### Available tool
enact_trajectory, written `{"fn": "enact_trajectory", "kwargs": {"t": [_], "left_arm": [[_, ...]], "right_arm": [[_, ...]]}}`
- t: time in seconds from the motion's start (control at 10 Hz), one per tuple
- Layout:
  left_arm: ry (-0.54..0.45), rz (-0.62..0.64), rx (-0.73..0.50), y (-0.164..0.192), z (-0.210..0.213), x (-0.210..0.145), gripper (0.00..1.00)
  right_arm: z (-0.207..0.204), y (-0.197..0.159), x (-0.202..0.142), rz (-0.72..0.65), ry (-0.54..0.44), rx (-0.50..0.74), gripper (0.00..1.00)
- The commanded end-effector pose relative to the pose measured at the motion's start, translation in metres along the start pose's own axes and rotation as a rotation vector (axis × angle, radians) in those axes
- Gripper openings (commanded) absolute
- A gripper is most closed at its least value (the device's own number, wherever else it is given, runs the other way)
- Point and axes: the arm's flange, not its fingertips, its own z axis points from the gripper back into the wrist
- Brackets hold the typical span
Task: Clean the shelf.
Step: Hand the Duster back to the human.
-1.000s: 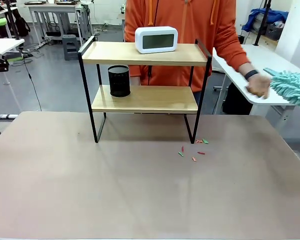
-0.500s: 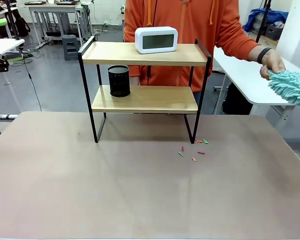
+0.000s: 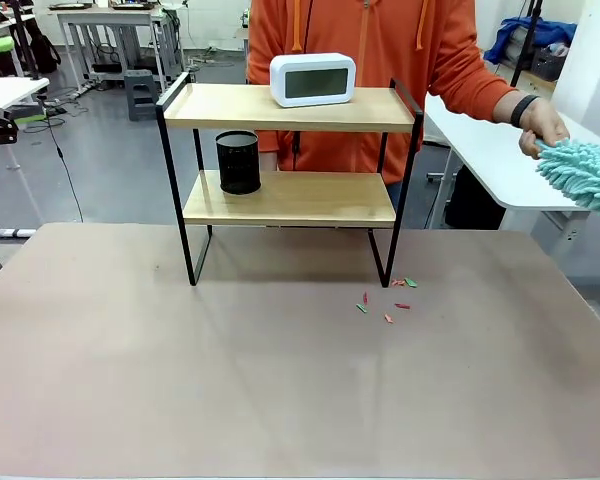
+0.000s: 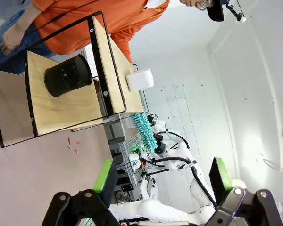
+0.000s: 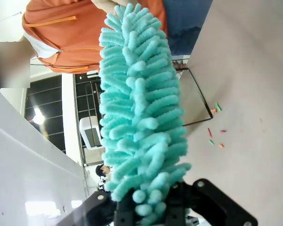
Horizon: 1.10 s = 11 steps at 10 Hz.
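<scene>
The shelf (image 3: 220, 106) stands at the table's far side, with a white clock (image 3: 313, 79) on its top board and a black mesh cup (image 3: 239, 162) on the lower one. A teal fluffy duster (image 3: 585, 175) sticks in from the right edge, and the person's hand (image 3: 540, 126) touches its tip. In the right wrist view the duster (image 5: 137, 103) rises from my right gripper (image 5: 151, 207), whose fingertips are hidden by the fluff. My left gripper (image 4: 163, 174) is open and holds nothing, far from the shelf (image 4: 61, 106).
Small red and green scraps (image 3: 388, 300) lie on the brown table by the shelf's front right leg. The person in an orange hoodie (image 3: 360, 50) stands behind the shelf. A white side table (image 3: 500, 150) is at the right.
The person's hand has moved up and right from beside the duster onto its tip. The duster has shifted slightly.
</scene>
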Motion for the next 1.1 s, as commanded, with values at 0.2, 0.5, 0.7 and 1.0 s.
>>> {"fn": "enact_trajectory", "kwargs": {"t": [0.2, 0.5, 0.7, 1.0], "left_arm": [[0.011, 0.008, -0.005, -0.003, 0.0, 0.0, 1.0], [0.011, 0.008, -0.005, -0.003, 0.0, 0.0, 1.0], [0.093, 0.04, -0.039, -0.008, 0.0, -0.012, 1.0], [0.383, 0.189, 0.039, 0.032, -0.032, -0.071, 1.0]], "right_arm": [[-0.001, 0.001, -0.001, 0.005, 0.025, -0.01, 1.0], [0.0, 0.008, -0.007, 0.026, 0.05, 0.013, 0.96], [-0.012, 0.017, -0.022, 0.075, 0.108, 0.042, 1.0], [-0.072, 0.028, -0.064, 0.147, 0.324, 0.079, 1.0]]}}
